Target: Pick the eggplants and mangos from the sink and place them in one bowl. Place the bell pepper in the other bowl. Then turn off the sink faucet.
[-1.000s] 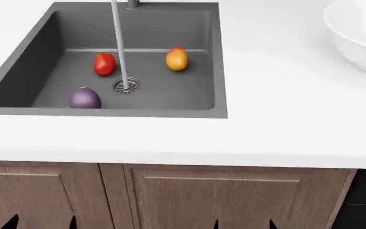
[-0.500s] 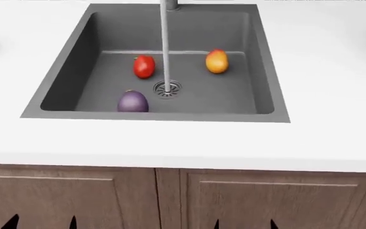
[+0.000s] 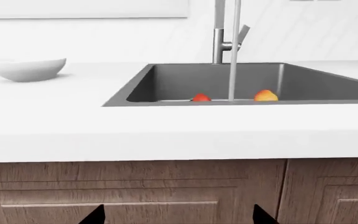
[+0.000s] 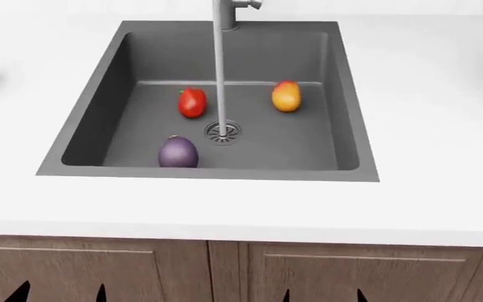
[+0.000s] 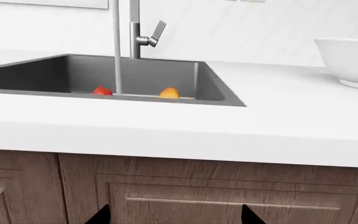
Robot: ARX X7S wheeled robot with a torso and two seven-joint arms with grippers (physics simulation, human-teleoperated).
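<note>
Both our grippers sit low in front of the cabinet doors (image 4: 326, 270), below the counter's (image 4: 426, 189) edge and touching nothing. Of the left gripper (image 3: 177, 215) we see only two dark fingertips (image 3: 95, 215) spread wide apart, with nothing between them. The right gripper (image 5: 174, 214) shows the same: two dark tips (image 5: 101, 215) set apart and empty. In the head view both pairs appear as small dark points at the bottom edge.

Up and beyond our fingers, the sink (image 4: 99, 113) is sunk into the white counter. On its floor the eggplant (image 4: 178, 152) lies nearest us, toward the left gripper's side. Farther back the pepper (image 4: 192, 102) sits left of the spout and the mango (image 4: 286, 96) right of it, well apart from each other. The drain (image 4: 223, 131) lies between the three.

Behind the sink the faucet (image 5: 134, 32) stands upright, its thin spout reaching out over the drain and its lever tilted up at its side.

One bowl (image 3: 28, 69) rests on the counter far off past our left fingers; the other bowl (image 5: 353, 60) rests well off past our right fingers.
</note>
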